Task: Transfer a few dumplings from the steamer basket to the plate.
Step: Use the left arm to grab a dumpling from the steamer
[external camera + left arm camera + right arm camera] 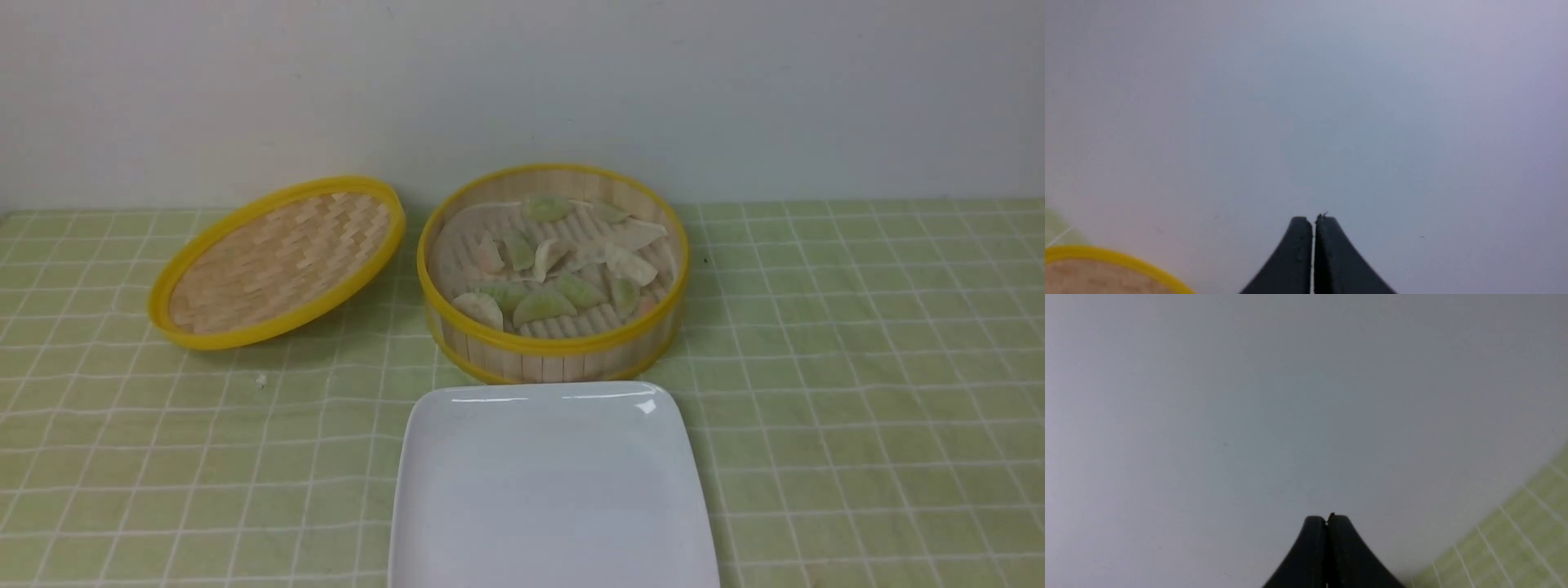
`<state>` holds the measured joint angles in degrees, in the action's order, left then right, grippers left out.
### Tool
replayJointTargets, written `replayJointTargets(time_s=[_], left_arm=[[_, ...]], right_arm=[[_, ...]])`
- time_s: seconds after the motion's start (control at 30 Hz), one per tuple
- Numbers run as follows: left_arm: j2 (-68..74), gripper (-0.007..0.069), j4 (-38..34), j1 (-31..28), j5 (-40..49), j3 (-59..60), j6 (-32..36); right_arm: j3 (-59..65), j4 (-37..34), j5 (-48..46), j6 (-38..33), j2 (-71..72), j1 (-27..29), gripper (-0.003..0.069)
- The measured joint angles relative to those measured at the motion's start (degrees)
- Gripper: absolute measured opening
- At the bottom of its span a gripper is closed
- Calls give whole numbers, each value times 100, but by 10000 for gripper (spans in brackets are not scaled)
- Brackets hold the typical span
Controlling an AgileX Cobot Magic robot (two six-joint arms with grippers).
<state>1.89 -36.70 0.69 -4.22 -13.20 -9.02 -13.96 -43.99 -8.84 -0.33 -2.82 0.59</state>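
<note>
The steamer basket [553, 347] stands at the middle of the table and holds several pale cream and light green dumplings [543, 306]. The white square plate [552, 490] lies bare just in front of it, nearer me. Neither arm shows in the front view. In the left wrist view my left gripper [1313, 218] is shut and empty, pointing at the grey wall. In the right wrist view my right gripper [1326, 517] is shut and empty, also facing the wall.
The shallow woven lid [277, 261] with a yellow rim leans tilted left of the basket; its rim also shows in the left wrist view [1118, 261]. A green checked cloth [857, 367] covers the table. A small crumb [261, 380] lies front left.
</note>
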Motion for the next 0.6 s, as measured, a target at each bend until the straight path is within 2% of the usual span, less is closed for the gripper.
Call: replayJointTargets(time_s=[0.03, 0.13, 0.27, 0.3, 0.4, 0.5, 0.6], left_arm=[[43, -6, 42, 0, 75, -72, 14], [1140, -6, 643, 0, 1885, -1494, 313], [2672, -6, 844, 0, 4228, -2782, 978], [3093, -6, 862, 0, 4715, -3092, 1216], [4264, -6, 867, 0, 6102, -3754, 1902], [5185, -6, 813, 0, 6414, -3993, 2376], [6077, -6, 758, 0, 6366, -4043, 2936]], right_arm=[[-86, 34, 0, 0, -48, 0, -15], [-1633, 493, -1195, -693, -1313, 0, -15], [-3389, 942, -3443, -1092, -3012, 0, -15], [-3621, 1000, -3688, -1159, -3271, 0, -15], [-4585, 1307, -5446, -1426, -4511, 0, -15], [-5175, 1673, -6133, -1494, -5357, 0, -15], [-5357, 1937, -6223, -1515, -5927, 0, -14]])
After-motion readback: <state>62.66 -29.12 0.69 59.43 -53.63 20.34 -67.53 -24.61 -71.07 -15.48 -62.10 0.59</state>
